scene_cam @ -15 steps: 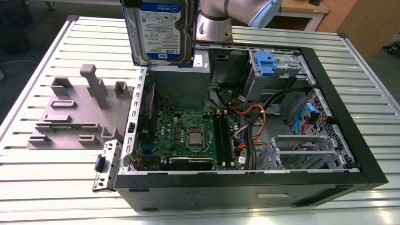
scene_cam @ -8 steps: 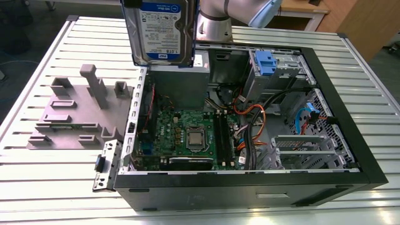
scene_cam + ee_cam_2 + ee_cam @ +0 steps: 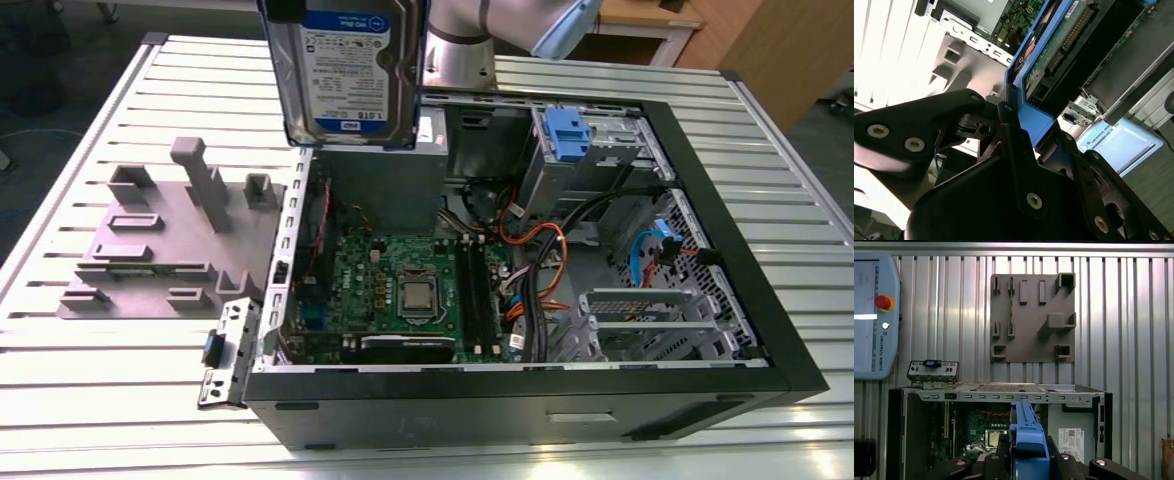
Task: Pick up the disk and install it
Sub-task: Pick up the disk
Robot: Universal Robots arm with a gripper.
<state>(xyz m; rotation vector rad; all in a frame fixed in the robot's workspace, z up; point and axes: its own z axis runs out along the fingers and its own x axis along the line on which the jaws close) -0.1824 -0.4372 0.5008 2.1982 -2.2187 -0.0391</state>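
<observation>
**DISK HELD ABOVE OPEN CASE**

**1. End effector.** In both wrist views the gripper (image 3: 1030,125) (image 3: 1026,462) is closed on the disk (image 3: 1066,42) (image 3: 1026,432). Its black fingers (image 3: 1009,107) press against opposite sides of the blue carrier frame at one end of the drive. The jaws stand only as far apart as the frame is thick.

**2. Disk position.** In the exterior view the disk (image 3: 344,70) is at the top of the frame, slightly left of centre. It hangs on edge, nearly upright, with the white-and-blue label facing the camera. It is off the table and touches neither the case nor the fixture. Its lower edge lies in front of the grey metal box (image 3: 387,185) in the far corner of the case. The robot arm (image 3: 467,40) stands just behind it, towards the exterior view's right.

**3. Computer case.** The case (image 3: 534,395) lies on its side with the panel off, filling the centre and right of the exterior view. The motherboard (image 3: 400,270) is exposed in the middle. A blue latch piece (image 3: 567,135) sits in the drive cage in the upper right of the case.

**4. Surroundings.**
- A grey fixture plate (image 3: 160,250) (image 3: 1033,317) with raised blocks lies on the slatted table (image 3: 107,390), just beside the case on the exterior view's left.
- In the first wrist view a teach pendant (image 3: 874,315) lies on the table, apart from the case.
</observation>
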